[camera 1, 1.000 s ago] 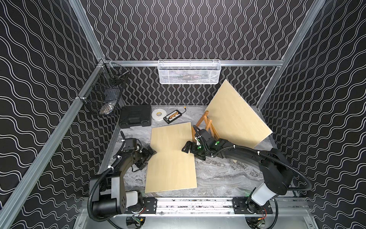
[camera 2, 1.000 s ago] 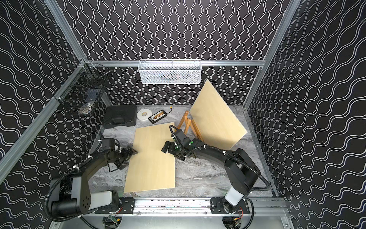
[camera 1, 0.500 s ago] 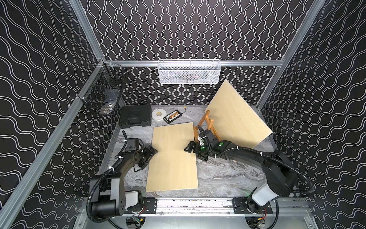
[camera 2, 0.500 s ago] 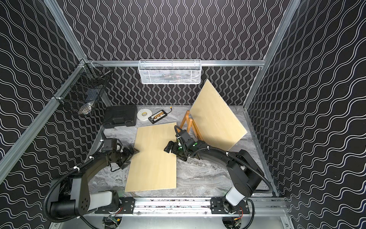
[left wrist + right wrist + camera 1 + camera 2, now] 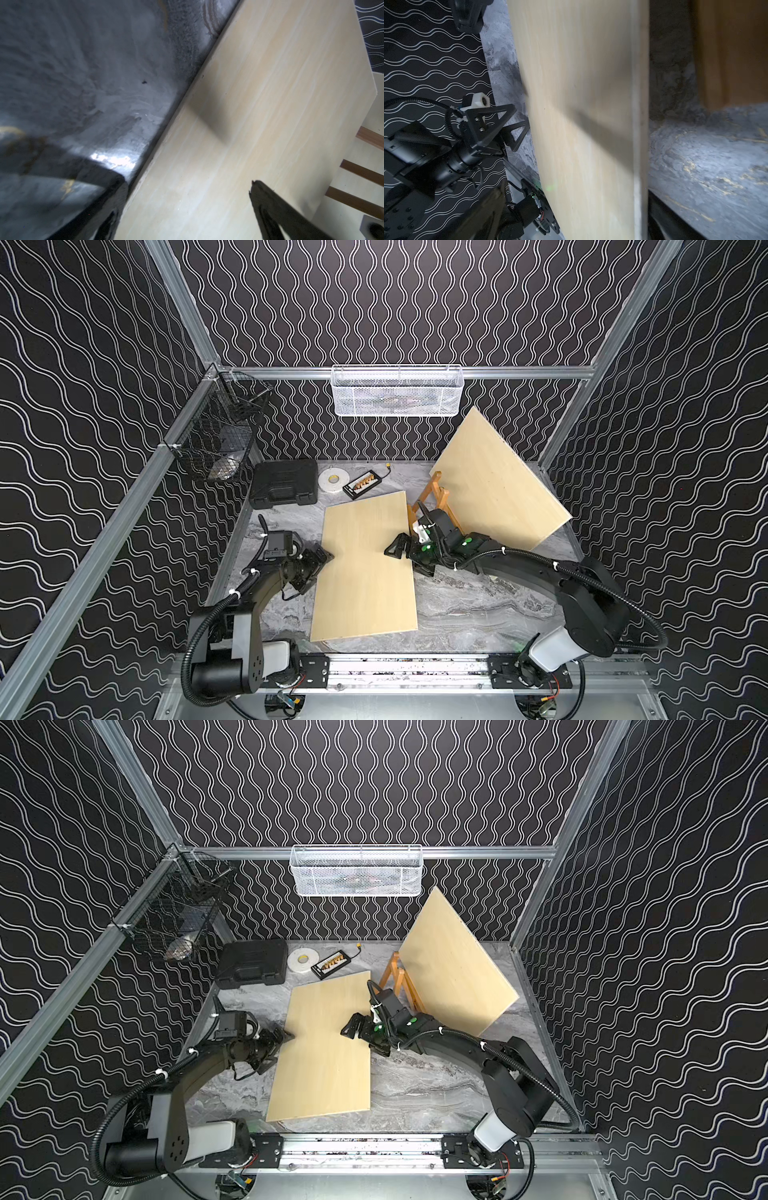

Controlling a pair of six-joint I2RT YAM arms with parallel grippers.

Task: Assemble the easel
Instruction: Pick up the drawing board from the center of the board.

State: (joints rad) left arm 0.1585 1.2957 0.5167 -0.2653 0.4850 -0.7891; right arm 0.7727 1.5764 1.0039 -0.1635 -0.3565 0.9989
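Jaws apart on both arms, flanking the pale rectangular plywood board tilted over my grey marbled counter. The orange wooden easel frame stands behind it, propping a second pale board. I can't read what the white mesh basket and the black wire basket hold. The black plastic case is closed.

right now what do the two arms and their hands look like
The left arm and right arm are black, each with a pale grey base segment, a black ribbed cable hose and white cable ties. The right arm bears bright green dots near its wrist. The left hand and right hand are black, their flat fingers cut out in triangles.
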